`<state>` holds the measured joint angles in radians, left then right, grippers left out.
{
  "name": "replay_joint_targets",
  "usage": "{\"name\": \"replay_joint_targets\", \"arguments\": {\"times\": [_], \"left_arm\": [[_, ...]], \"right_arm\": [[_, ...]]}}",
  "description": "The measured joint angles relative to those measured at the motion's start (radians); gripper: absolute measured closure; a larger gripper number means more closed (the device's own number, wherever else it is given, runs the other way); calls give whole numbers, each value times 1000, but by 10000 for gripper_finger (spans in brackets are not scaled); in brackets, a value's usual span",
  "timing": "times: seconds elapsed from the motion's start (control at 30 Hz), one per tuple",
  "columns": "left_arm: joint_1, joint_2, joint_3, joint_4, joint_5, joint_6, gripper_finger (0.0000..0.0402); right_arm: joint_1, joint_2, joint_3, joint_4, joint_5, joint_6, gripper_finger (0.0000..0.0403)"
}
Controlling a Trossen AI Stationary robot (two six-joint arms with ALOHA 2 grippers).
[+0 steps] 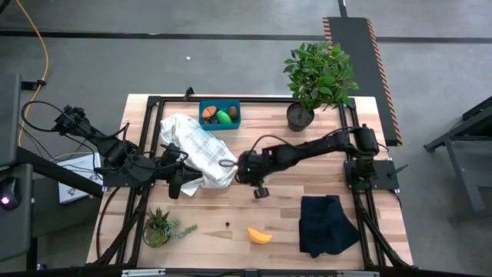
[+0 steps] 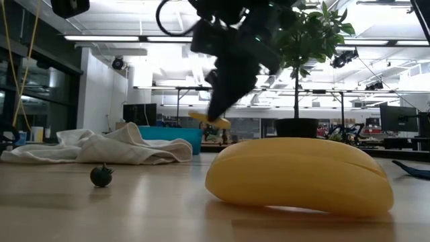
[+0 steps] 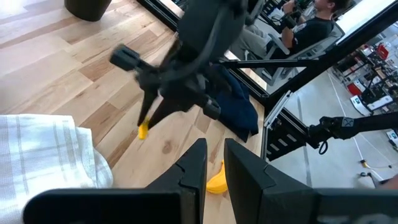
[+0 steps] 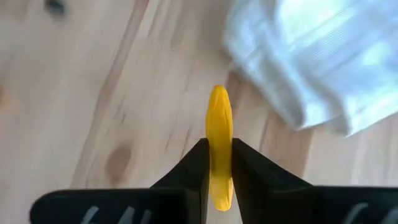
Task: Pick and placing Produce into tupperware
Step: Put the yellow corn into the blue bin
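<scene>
Right gripper is over mid-table, just off the corner of the white checked cloth, fingers pinched nearly together on a small yellow piece. It looks like a thin slice or small banana-type toy. The piece stands edge-on between the two fingers, clamped across its thin faces around mid-length, with the upper half sticking out past the tips. The low view shows it lifted clear of the wood.

Handling judgement: a light, rigid plastic toy with a smooth skin, so likely slippery. A thin-face pinch near the middle is the right hold. A grip nearer an end would let it pivot. Breakage is not a worry; the risk is it twisting or sliding out during the swing.

The teal box is at the far edge of the table, beyond the cloth, well apart from the gripper. It already holds an orange piece and a green piece. The carry has to pass over or around the cloth.

A banana is on the near side of the table, with a tiny dark berry close by. Neither is touching anything.

Left gripper waits on the other side of the cloth, fingers nearly together, nothing between them.
</scene>
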<state>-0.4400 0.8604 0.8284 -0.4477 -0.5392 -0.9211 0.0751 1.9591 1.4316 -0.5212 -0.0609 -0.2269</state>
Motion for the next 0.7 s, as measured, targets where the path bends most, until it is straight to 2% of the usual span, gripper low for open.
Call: {"name": "replay_joint_targets", "arguments": {"times": [0.2,0.7], "left_arm": [[0,0,0,-11,0,0,357],[1,0,0,-51,-22,34,357]], "right_arm": [[-60,0,57,73,-73,197,359],[-118,0,204,182,-44,424,359]]}}
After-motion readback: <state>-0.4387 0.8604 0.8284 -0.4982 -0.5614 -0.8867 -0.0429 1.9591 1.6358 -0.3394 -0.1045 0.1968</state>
